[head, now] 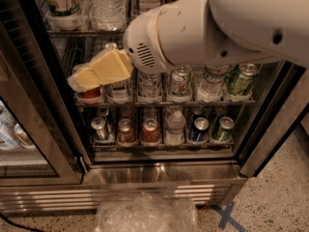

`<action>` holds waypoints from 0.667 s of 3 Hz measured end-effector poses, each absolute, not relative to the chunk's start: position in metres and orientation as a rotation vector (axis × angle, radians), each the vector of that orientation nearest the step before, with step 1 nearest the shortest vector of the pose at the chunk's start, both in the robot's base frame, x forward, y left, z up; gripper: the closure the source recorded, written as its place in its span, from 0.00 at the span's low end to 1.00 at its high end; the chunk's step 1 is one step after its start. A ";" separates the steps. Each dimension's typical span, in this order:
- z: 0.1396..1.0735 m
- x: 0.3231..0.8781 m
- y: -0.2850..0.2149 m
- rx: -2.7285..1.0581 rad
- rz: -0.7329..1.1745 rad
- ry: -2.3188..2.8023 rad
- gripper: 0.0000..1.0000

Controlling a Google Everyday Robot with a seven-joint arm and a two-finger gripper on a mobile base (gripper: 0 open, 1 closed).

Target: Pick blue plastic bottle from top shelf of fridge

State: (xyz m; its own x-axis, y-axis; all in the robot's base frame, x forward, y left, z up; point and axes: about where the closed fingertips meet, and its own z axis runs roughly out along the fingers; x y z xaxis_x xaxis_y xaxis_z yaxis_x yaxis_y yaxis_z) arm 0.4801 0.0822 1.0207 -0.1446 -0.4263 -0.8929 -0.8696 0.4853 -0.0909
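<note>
So the fridge is open and packed. The big white arm cuts across the top right of the view and blocks a good chunk of the upper rack. The gripper, a tan blocky thing, hangs in front of the left end of the middle rack, and honestly I can't tell from this angle whether it's open or closed. The dark reddish-brown bottle stands right behind it, second slot from the left on that middle rack. Only its pale cap poking out above the gripper and a strip of label below show; the rest is covered. Just left of it a red can sits mostly hidden under the gripper tip. To the right along the same rack are a pale can, a green and white can, a ribbed water bottle and a green can. The rack below carries a row of shorter cans with a small clear bottle among them, all in clear plastic trays on wire. Up top there's a white cup with green print beside a tall clear bottle. Frame and base are brushed steel, and the glass door stands open on the left. A crumpled clear plastic sheet lies on the speckled floor out front, next to a blue tape cross.
</note>
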 end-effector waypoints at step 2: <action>1.014 0.461 0.107 -0.954 0.341 1.774 0.00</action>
State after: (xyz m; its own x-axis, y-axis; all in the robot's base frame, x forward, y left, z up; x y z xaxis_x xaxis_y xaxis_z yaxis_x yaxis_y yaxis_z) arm 0.4611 0.1073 1.0135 -0.1376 -0.4416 -0.8866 -0.7387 0.6421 -0.2051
